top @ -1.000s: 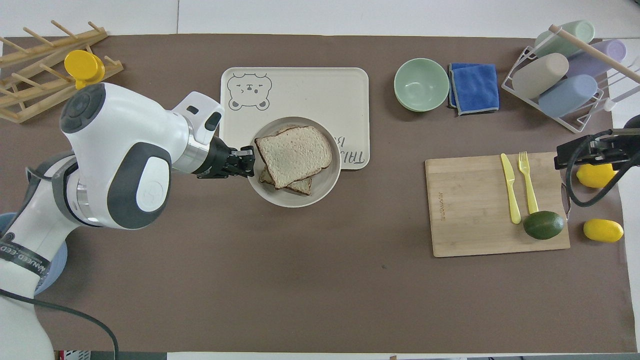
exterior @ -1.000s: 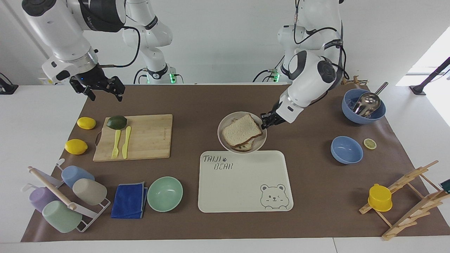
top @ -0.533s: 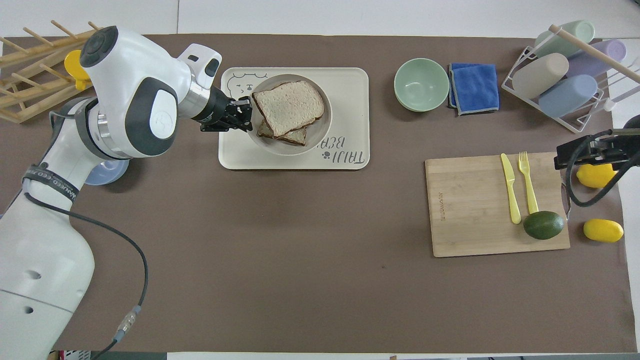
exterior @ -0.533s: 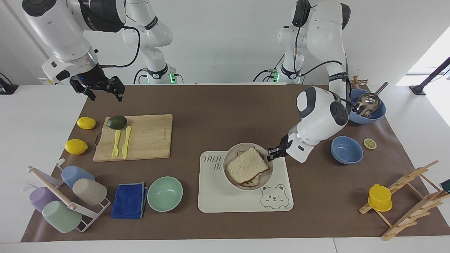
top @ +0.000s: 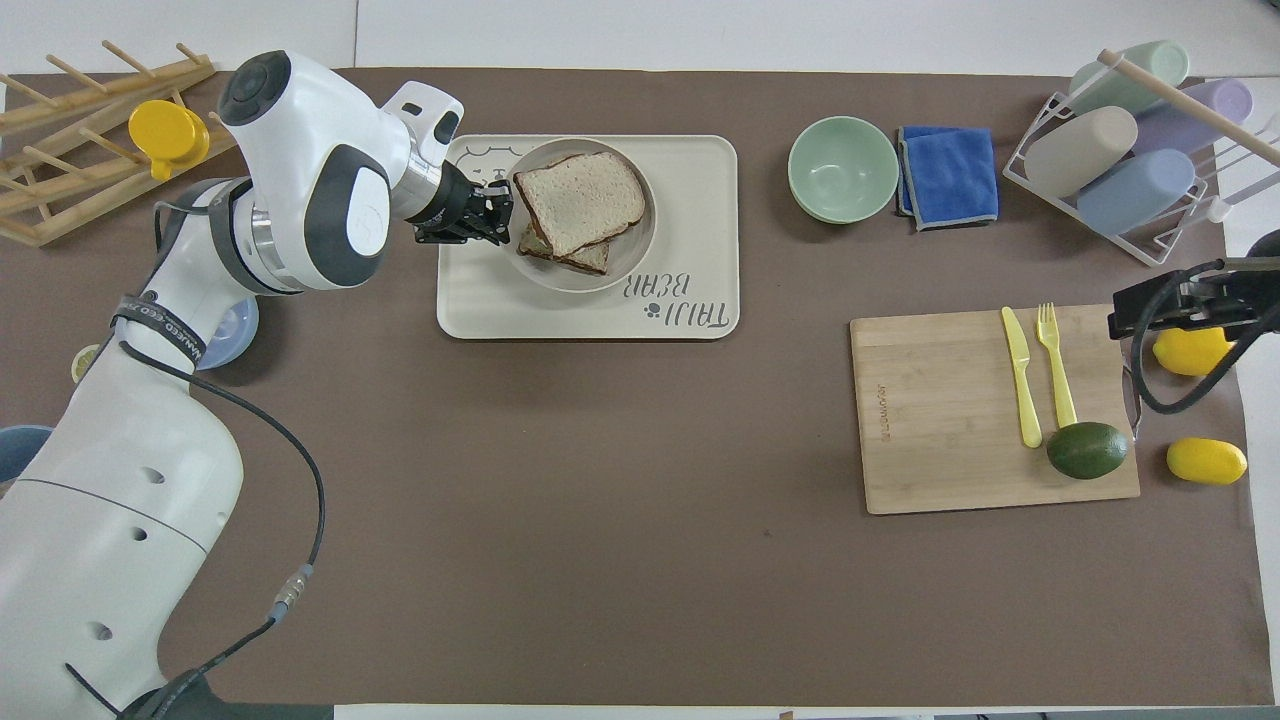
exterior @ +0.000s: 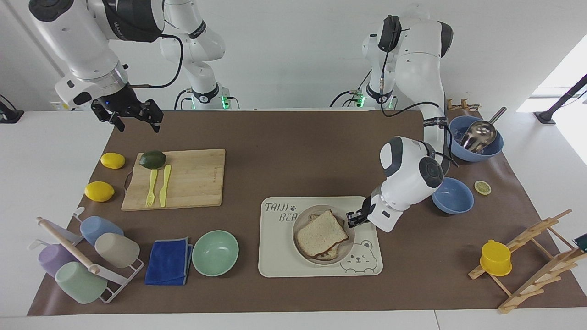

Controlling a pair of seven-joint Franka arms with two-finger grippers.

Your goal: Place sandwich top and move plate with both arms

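The beige plate is over the bear-printed tray, at its end toward the left arm, by the bear print. I cannot tell whether it rests on the tray. The sandwich top, a pale slice with a brown crust, lies on another slice on the plate. My left gripper is shut on the plate's rim on the side toward the left arm. The overhead view shows the plate, the sandwich top, the tray and the left gripper. My right gripper waits, open and empty, above the table's edge near the cutting board.
A mint-green bowl and a blue cloth lie beside the tray toward the right arm's end. The cutting board bears an avocado, fork and knife. Two blue bowls stand by the left arm. A cup rack and a wooden rack are at the ends.
My left gripper has carried the plate with the sandwich away from the robots, from the brown mat onto the tray area by the bear print. The right arm has not moved.
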